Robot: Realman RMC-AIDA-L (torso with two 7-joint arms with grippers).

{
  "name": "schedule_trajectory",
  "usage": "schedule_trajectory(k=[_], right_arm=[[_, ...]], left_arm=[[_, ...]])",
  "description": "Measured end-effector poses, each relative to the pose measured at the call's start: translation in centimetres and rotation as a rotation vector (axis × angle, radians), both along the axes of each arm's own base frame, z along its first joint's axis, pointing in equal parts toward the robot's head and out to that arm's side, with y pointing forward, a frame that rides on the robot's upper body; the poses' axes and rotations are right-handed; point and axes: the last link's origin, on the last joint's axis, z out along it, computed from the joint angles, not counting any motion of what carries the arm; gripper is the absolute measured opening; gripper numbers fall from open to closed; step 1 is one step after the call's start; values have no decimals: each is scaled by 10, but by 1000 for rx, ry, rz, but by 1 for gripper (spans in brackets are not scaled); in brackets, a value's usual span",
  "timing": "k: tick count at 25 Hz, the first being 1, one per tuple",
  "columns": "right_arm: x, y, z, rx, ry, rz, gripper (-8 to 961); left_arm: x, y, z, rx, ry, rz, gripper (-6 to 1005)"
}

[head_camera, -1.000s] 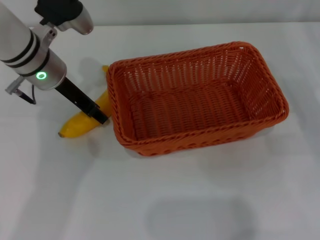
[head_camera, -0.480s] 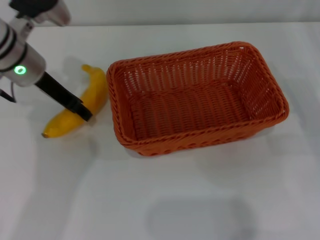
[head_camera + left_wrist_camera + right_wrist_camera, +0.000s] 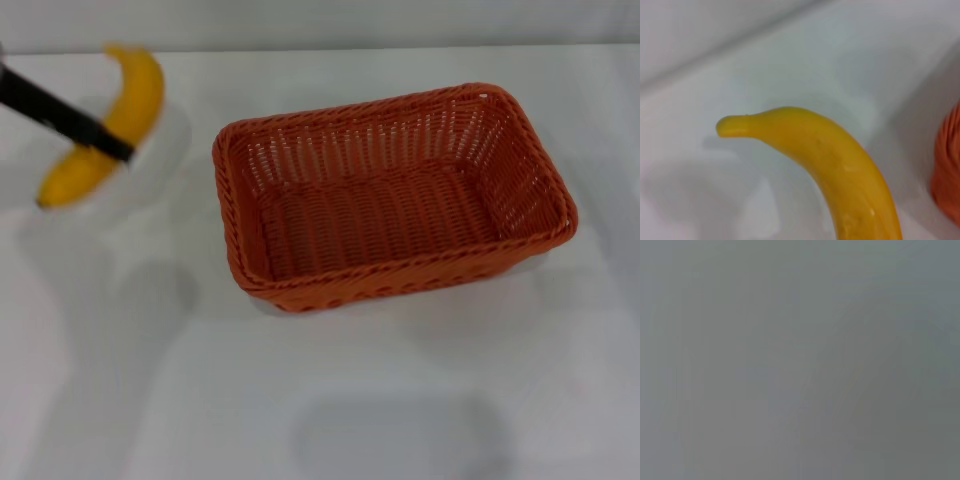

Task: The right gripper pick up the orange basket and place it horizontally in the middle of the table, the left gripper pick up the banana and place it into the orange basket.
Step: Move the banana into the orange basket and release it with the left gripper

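The orange basket (image 3: 395,195) stands open and empty on the white table (image 3: 320,400), its long side running left to right near the middle. Left of it, the yellow banana (image 3: 110,125) hangs above the table, its shadow on the surface below. My left gripper (image 3: 108,147) is shut on the banana across its middle, the black finger coming in from the left edge. In the left wrist view the banana (image 3: 840,170) fills the foreground, with a bit of the basket (image 3: 947,170) at the edge. The right gripper is out of view.
The right wrist view shows only a flat grey field. Bare white tabletop lies in front of the basket and to its left, under the raised banana. The table's far edge meets a grey wall (image 3: 320,20) at the back.
My left gripper has lifted the banana off the table and carried it up and to the left, away from the basket's left wall. The basket has not moved.
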Motion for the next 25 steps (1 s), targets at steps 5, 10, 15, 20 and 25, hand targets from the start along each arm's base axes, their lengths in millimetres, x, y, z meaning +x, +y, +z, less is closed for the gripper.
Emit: schedule_trajectory(k=[5,10,15,20,25], right_arm=[[3,-2,1,9,6,-11,721],[5,-4,3,17,11,-21,720],[6,-5,3,18,12,-25,720],[7,-6,3,18,12,-27,721],[8,-7,3,18,12,-30,721]], left_arm=[[27,11,44,121,-106,-157,490],[69,20,58,117,-232,-410,490],[110,23,34,-44,-247,-632,489],[140,19,3,-244,-219,-799,489],[151,10,-25,-406,-156,-882,509]])
